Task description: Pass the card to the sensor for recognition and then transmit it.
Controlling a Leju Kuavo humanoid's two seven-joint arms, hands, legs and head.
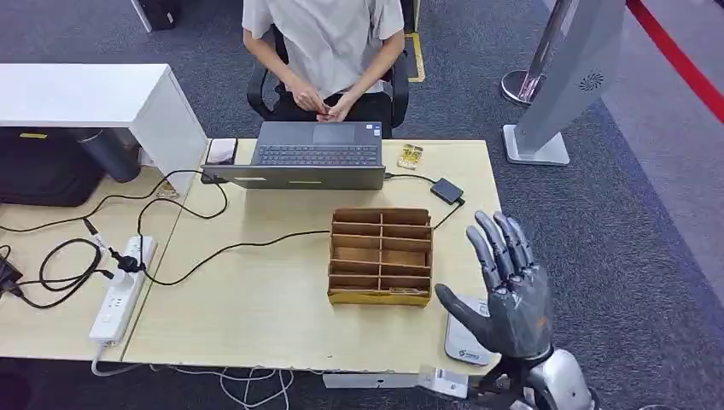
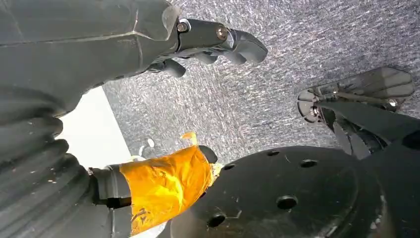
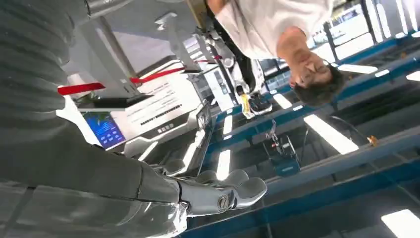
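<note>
Our left hand (image 2: 114,49) hangs over the carpet, fingers apart and empty. We cannot make out the card; we judge it lies in the wooden rack (image 1: 380,254), just left of our right hand (image 1: 510,290), the nearer one, raised, spread and empty above the sensor pad (image 1: 461,343).

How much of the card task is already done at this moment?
Nothing looks done yet. The right hand is raised with fingers spread and no card in it, above the sensor pad at the table's near edge. I cannot make out a card. Picking one, scanning and handing over remain.
</note>
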